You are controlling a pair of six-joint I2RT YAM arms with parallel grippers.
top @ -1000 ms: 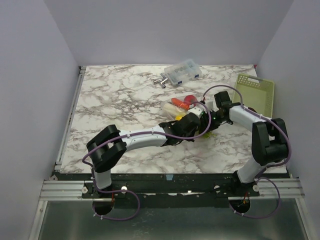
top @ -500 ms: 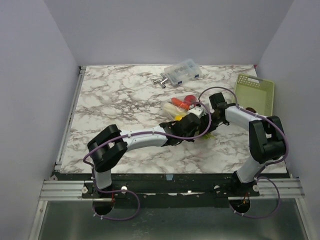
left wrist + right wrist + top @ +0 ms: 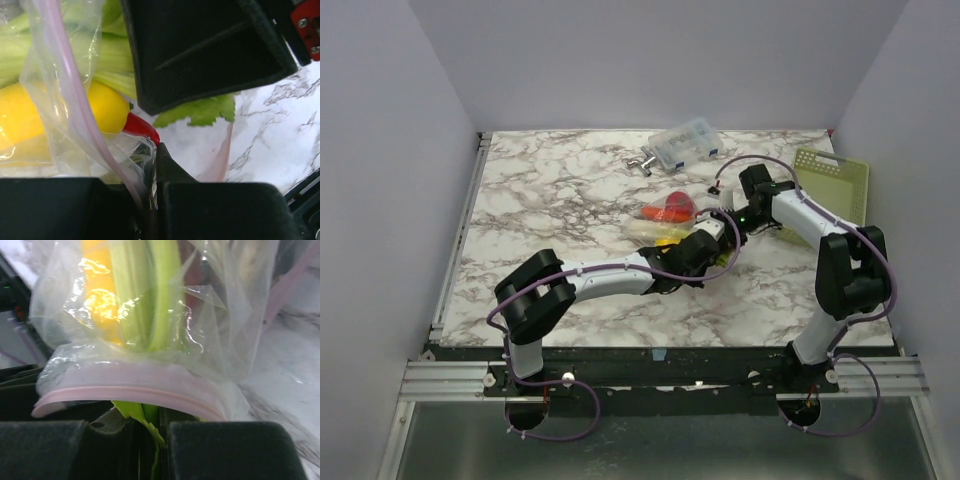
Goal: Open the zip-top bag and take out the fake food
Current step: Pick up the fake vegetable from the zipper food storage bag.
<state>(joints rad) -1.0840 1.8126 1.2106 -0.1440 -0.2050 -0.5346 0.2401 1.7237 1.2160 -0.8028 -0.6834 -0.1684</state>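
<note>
right gripper: mine has just closed, pinching the stalk by its leafy end at the bag's mouth, and pulled toward 12 o'clock.
left gripper: clamped on the zipper strip.
zip-top bag: mid-table, dragged toward 9 o'clock.
meaning: mouth open, I judge; the fake food is starting to come out.

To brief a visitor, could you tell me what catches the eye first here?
A clear zip-top bag of bright fake food sits centrally, gripped from both sides. The left gripper pinches its pink zipper strip beside a yellow lemon; the right gripper nips a green stalk at the bag's mouth.
</note>
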